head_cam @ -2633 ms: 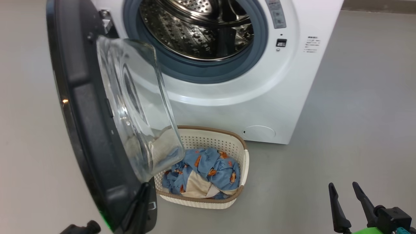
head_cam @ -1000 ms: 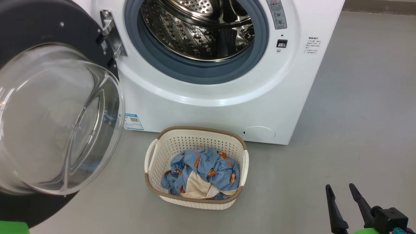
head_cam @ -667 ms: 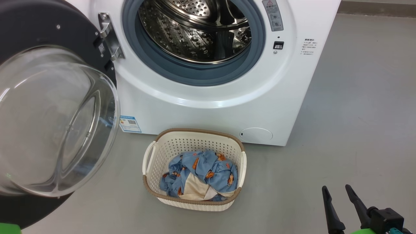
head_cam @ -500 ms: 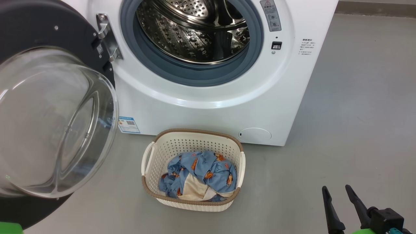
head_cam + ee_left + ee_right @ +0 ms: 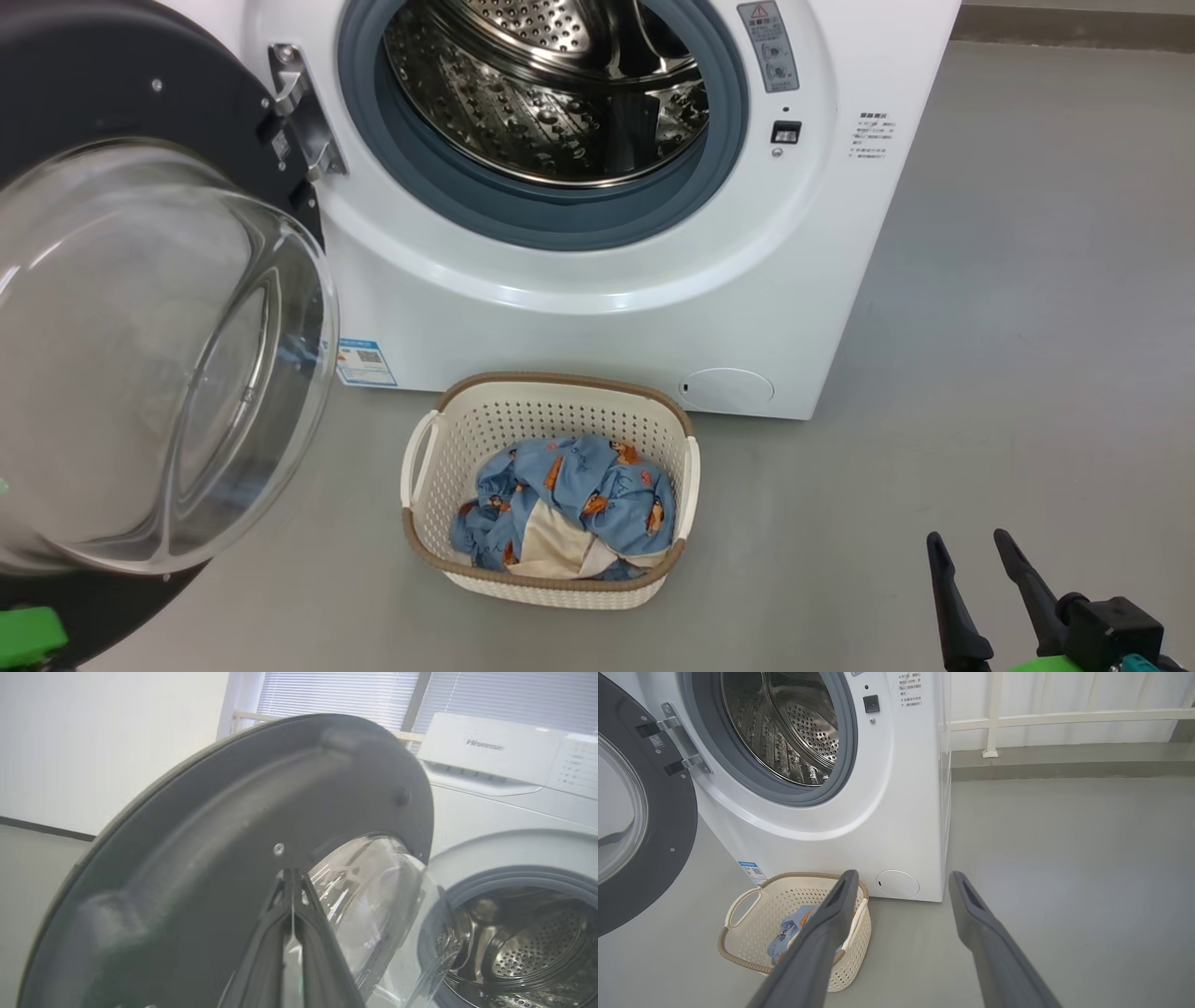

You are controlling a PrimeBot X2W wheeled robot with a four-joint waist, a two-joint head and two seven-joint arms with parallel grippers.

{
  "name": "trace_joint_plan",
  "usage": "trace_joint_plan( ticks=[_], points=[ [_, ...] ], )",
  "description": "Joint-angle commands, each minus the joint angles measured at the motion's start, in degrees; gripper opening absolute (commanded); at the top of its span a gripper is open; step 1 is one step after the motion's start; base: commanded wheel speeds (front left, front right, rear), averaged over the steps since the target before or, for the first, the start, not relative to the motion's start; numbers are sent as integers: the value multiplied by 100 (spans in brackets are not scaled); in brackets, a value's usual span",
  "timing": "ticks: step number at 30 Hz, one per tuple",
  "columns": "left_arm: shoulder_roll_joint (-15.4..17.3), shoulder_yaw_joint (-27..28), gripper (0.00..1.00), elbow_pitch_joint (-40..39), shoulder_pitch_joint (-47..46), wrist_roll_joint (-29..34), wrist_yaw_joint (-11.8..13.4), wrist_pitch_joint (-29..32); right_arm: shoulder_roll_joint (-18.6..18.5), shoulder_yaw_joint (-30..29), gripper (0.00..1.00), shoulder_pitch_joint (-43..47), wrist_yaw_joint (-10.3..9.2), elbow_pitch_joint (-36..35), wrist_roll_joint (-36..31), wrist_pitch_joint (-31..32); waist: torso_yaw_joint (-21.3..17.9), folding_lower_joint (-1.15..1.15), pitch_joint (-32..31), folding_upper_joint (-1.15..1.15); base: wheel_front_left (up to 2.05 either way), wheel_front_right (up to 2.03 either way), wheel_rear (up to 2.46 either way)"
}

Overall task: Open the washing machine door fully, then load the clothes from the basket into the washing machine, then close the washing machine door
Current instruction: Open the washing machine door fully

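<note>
Left wrist view, left gripper [image 5: 292, 877]: both dark fingers are pressed flat together with nothing between them. The tips lie up by the dark inner face of the washing machine door [image 5: 210, 826], just below a small screw [image 5: 279, 848]. Whether they actually touch it, I cannot tell.
right gripper [image 5: 967, 539]: the fingers are spread wide and hold nothing. It hangs over the bare grey floor [image 5: 980, 327] at the near right, well apart from the basket [image 5: 560, 379].
washing machine door: swung wide out to the left on its metal hinge [image 5: 299, 112]. Its inner side faces the room, and the clear glass bowl [image 5: 140, 355] bulges out of the black ring.
washing machine [image 5: 597, 327]: a white box at the far centre with its mouth uncovered. A grey seal [image 5: 560, 219] rings the perforated steel drum [image 5: 551, 84].
basket: on the floor just in front of the machine, below the mouth. The blue label [image 5: 364, 362] is off to its far left and the round white cap [image 5: 726, 387] to its far right.
clothes [image 5: 579, 485]: heaped inside the basket, light blue with small orange-brown figures. A cream cloth piece [image 5: 555, 546] lies at the near side of the heap.
</note>
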Motion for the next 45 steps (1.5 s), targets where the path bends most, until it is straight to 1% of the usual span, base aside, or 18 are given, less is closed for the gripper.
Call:
trace_joint_plan(
  ticks=[1, 2, 3, 5, 9, 10, 14, 19, 26, 32, 34, 45],
  points=[
    [144, -14, 59, -427, 74, -46, -31, -30, -61, 137, 100, -102, 16, -158, -16, -68, -18, 0, 27, 0, 0, 0, 0],
    [142, -127, 86, -620, 162, -60, -29, -30, -61, 137, 100, -117, 16, -167, -24, -68, -39, 0, 48, 0, 0, 0, 0],
    [141, -253, 100, -800, 236, -77, -29, -30, -61, 134, 100, -131, 16, -175, -29, -68, -53, 0, 60, 0, 0, 0, 0],
    [139, -492, 100, -1066, 383, -104, 5, -30, -61, 149, 100, -152, 16, -192, -29, -68, -96, 0, 77, 0, 0, 0, 0],
    [138, -888, 100, -1421, 598, -25, -12, -30, -61, 202, 100, -176, 16, -230, -16, -68, -225, 0, 82, 0, 0, 0, 0],
    [138, -888, 100, -1421, 598, -25, -12, -30, -61, 202, 100, -176, 16, -230, -16, -68, -225, 0, 82, 0, 0, 0, 0],
    [138, -1276, 100, -1547, 776, 59, -95, -30, -61, 211, 100, -186, 16, -288, -17, -68, -378, 0, 77, 0, 0, 0, 0],
    [138, -1638, 100, -1360, 1006, 161, -141, -30, -61, 230, 100, -192, 16, -343, -17, -68, -579, 0, 65, 0, 0, 0, 0],
    [140, -1753, 100, -900, 1295, 318, -161, -30, -61, 271, 100, -161, 16, -402, -27, -68, -841, 0, 35, 0, 0, 0, 0],
    [231, -1838, 100, -452, 1449, 449, -188, -30, -61, 276, 100, -177, 16, -502, -100, -68, -986, 0, 36, 0, 0, 0, 0],
    [232, -1788, 100, -262, 1586, 469, -202, -30, -61, 259, 100, -159, 16, -543, -153, -68, -1080, 0, -26, 0, 0, 0, 0],
    [216, -1799, 100, -148, 1689, 530, -211, -30, -61, 195, 100, -197, 16, -511, -252, -68, -1087, 0, -140, 0, 0, 0, 0]
  ],
)
